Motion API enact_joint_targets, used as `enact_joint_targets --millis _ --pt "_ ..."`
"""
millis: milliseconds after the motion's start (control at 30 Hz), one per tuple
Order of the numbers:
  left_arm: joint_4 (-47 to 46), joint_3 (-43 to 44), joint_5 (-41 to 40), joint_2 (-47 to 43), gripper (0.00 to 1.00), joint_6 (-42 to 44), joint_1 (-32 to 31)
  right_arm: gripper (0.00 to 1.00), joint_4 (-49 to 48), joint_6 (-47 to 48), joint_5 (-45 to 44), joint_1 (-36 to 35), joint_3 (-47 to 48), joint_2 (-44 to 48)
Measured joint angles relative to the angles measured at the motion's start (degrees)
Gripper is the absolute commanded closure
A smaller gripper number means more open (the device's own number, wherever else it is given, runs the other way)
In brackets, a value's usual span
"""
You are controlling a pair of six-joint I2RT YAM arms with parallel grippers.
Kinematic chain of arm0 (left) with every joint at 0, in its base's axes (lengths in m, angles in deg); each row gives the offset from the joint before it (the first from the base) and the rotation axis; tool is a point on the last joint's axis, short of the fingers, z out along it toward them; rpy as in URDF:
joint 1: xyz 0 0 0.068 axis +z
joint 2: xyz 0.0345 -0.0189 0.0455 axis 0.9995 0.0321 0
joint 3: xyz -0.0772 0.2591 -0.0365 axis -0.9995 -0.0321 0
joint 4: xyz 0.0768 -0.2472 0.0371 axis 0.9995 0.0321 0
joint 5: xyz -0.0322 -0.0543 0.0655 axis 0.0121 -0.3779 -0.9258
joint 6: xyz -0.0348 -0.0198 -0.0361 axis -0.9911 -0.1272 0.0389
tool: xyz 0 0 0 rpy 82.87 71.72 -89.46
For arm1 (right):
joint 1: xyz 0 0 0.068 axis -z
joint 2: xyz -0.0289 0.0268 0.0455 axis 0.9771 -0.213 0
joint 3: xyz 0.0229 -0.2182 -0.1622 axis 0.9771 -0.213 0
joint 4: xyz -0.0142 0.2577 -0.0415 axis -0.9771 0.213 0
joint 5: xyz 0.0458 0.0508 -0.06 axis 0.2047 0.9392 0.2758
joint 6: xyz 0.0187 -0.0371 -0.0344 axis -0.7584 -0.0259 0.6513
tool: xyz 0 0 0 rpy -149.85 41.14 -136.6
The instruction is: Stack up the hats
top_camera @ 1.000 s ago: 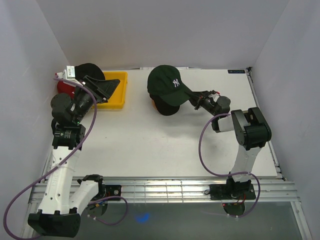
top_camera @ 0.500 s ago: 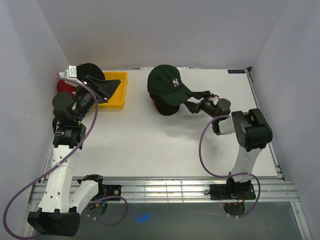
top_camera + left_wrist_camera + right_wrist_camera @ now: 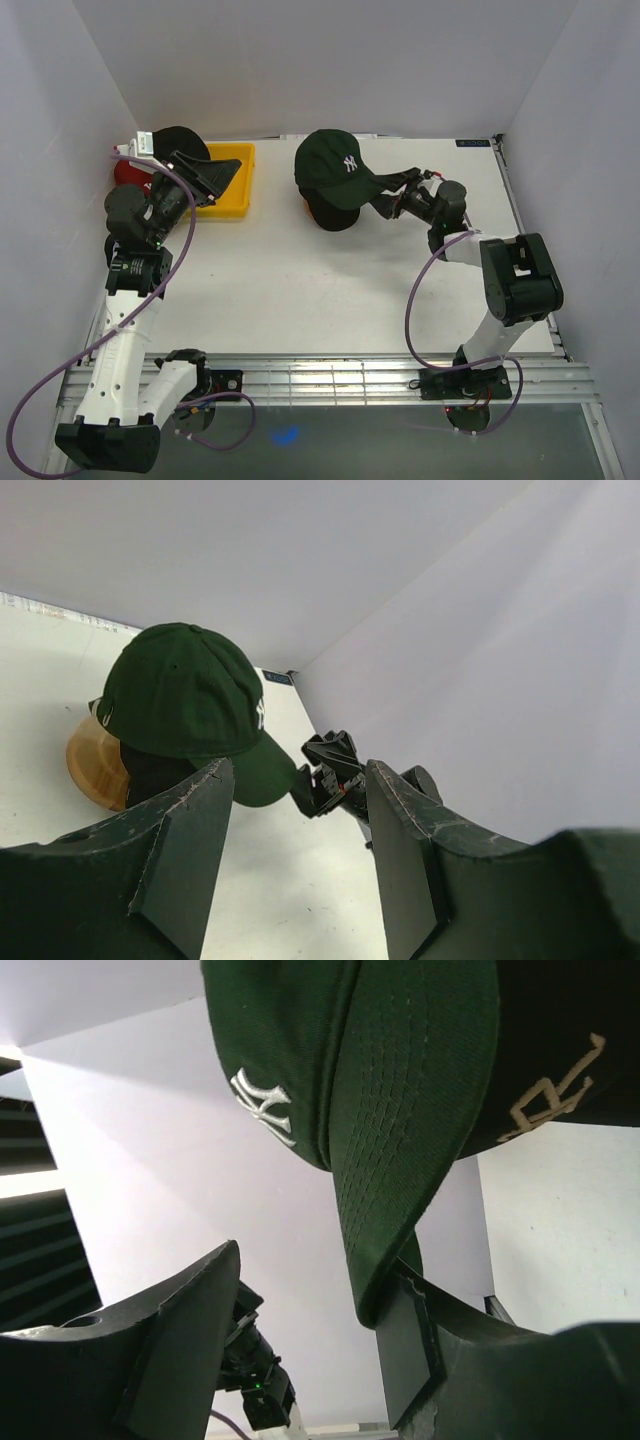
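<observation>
The dark green NY cap (image 3: 335, 168) sits on a black cap (image 3: 330, 218) over the wooden stand (image 3: 92, 765). The right gripper (image 3: 395, 192) is open, with the green brim's tip lying loose between its fingers. The left gripper (image 3: 222, 178) hangs open and empty over the yellow tray (image 3: 243, 197).

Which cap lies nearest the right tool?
The dark green cap with the white logo: its brim sits inside the open right tool. The red cap is far off, near the yellow tray.

Dark green cap (image 3: 325, 165) with white logo (image 3: 351, 166); yellow tray (image 3: 243, 192).
</observation>
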Motion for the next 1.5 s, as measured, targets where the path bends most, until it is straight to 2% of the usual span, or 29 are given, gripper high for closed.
enact_joint_targets --millis 167,367,567,667,700,800,900,1500 --pt "0.0 0.0 -0.1 0.0 0.34 0.2 -0.2 0.46 11.2 6.1 0.1 -0.4 3.5 1.0" --pt "0.0 0.0 -0.1 -0.5 0.35 0.2 -0.3 0.48 21.3 10.4 -0.3 -0.9 5.0 1.1" --pt "0.0 0.0 -0.1 -1.0 0.35 0.2 -0.3 0.52 26.2 12.1 -1.8 -1.9 7.0 1.1" --pt "0.0 0.0 -0.2 -1.2 0.35 0.2 -0.3 0.62 27.5 12.4 -2.6 -2.8 7.8 1.1" --pt "0.0 -0.1 -0.2 -1.3 0.35 0.2 -0.3 0.71 27.7 12.6 -2.8 -3.1 8.0 1.1" --pt "0.0 -0.1 -0.2 -1.5 0.35 0.4 -0.4 0.85 27.4 12.5 -3.0 -3.6 8.6 1.1" --pt "0.2 -0.1 -0.5 -1.7 0.35 0.9 -0.7 0.92 25.9 12.4 -3.2 -3.5 9.3 1.3" --pt "1.5 -0.1 -1.7 -1.9 0.35 2.7 -1.1 0.92 20.2 8.8 -2.9 -3.5 11.1 -0.6"
